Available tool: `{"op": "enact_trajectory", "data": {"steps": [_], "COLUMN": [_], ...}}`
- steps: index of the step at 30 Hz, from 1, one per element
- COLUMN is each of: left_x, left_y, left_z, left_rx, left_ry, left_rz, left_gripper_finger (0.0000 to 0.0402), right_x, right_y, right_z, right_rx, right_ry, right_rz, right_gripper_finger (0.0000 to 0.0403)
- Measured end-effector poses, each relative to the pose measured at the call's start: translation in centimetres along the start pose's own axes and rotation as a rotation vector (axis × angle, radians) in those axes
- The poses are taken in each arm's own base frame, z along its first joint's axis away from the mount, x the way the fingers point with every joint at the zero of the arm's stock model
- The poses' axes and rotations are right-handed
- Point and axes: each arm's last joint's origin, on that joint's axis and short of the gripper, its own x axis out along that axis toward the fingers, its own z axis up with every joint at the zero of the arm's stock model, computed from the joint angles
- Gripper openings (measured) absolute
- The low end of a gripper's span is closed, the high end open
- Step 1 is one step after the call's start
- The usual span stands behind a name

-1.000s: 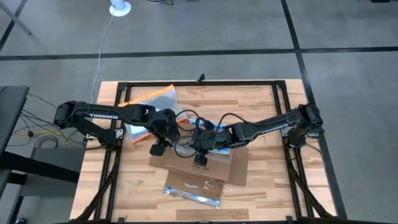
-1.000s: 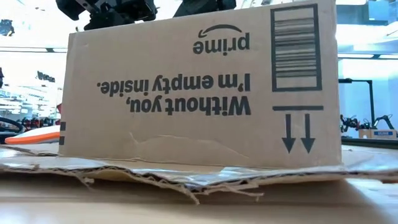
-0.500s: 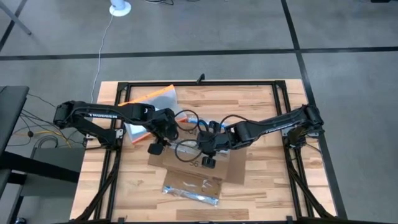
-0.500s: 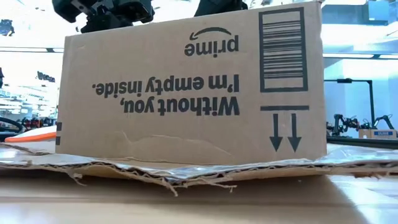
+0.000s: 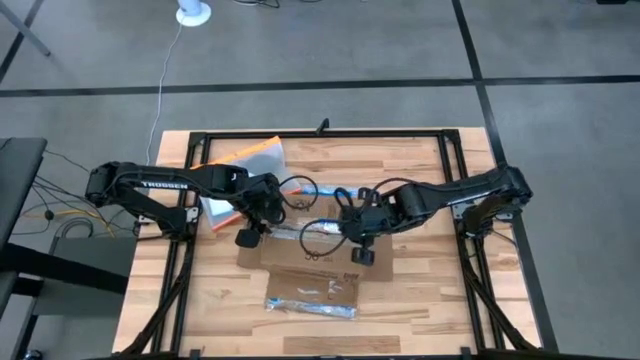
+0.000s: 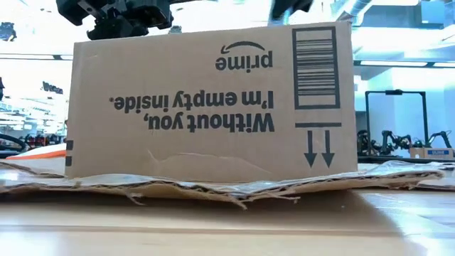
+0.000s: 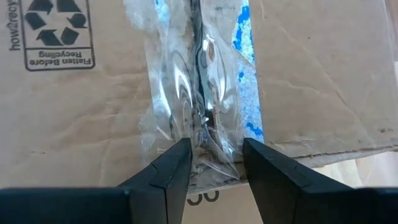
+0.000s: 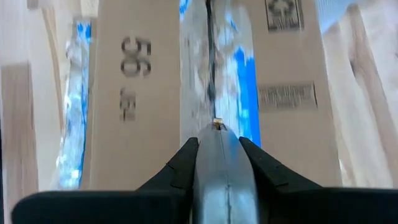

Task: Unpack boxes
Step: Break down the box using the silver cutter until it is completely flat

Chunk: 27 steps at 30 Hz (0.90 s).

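the box [image 5: 305,255] sits mid-tabletop [image 5: 420,300], printed side upside down in the low view. left jaws [image 7: 214,165] are apart, straddling its taped seam [image 7: 205,81]. right jaws [image 8: 217,155] are clamped on a grey blade, over the box's right end

Table [image 5: 420,160] — light wood planks inside a black frame. Lying on it: the brown cardboard box [image 5: 300,262] near the middle, under my two arms; a crumpled strip of torn tape [image 5: 310,298] just in front of it; an orange-edged clear pouch [image 5: 240,160] — toward the far left corner.
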Motion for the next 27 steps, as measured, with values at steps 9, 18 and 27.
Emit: {"op": "enact_trajectory", "data": {"steps": [9, 18, 27], "left_x": [0.0, 0.1, 0.2], "left_y": [0.0, -0.3, -0.3], "left_z": [0.1, 0.3, -0.1], "left_rx": [-0.01, -0.022, -0.057], "left_ry": [-0.006, -0.015, 0.021], "left_rz": [0.001, 0.005, 0.013], "left_gripper_finger": [0.0135, 0.0135, 0.0135], "right_x": [-1.6, -4.1, -8.8], "right_y": [-1.3, -2.3, -3.2], "right_z": [-1.3, -1.1, 0.9], "right_rx": [-0.097, -0.146, -0.059], "right_ry": [0.094, 0.118, -0.097], "right_rz": [0.0, 0.015, 0.051], "right_gripper_finger": [0.0065, 0.0065, 0.0065]}}
